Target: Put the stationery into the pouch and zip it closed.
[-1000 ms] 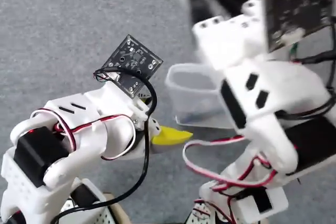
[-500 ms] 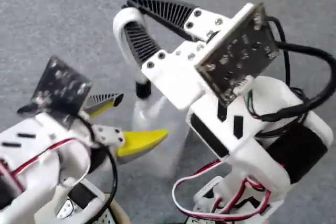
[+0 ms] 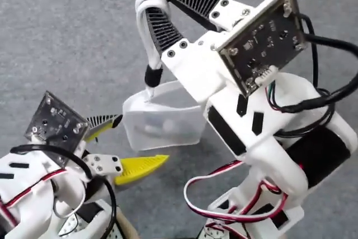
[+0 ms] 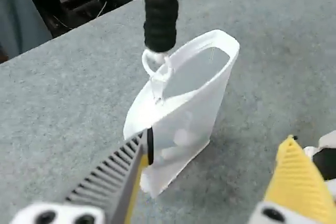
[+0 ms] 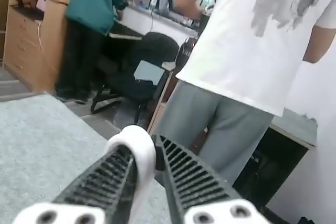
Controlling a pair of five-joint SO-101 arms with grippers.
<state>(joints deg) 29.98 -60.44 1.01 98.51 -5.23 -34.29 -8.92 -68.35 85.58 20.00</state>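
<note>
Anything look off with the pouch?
Yes: the pouch hangs tilted from the right gripper, held by a strap loop at one end of its rim, mouth gaping open. The left gripper sits open beside it.

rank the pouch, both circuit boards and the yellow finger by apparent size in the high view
1. right arm's board and pouch: too alike to split; the board is nearer
2. left arm's board
3. yellow finger

The pouch point(image 3: 163, 121) is soft, frosted, see-through plastic with a slight sheen. The counter point(image 3: 67, 43) is covered in matt grey, felt-like cloth, finely rough. The left pincer point(image 3: 140, 140) has ribbed yellow and black plastic fingers. The right pincer point(image 3: 150, 87) has ribbed black fingers on a smooth white mount, and the white strap it holds is wrapped in matt black.
</note>
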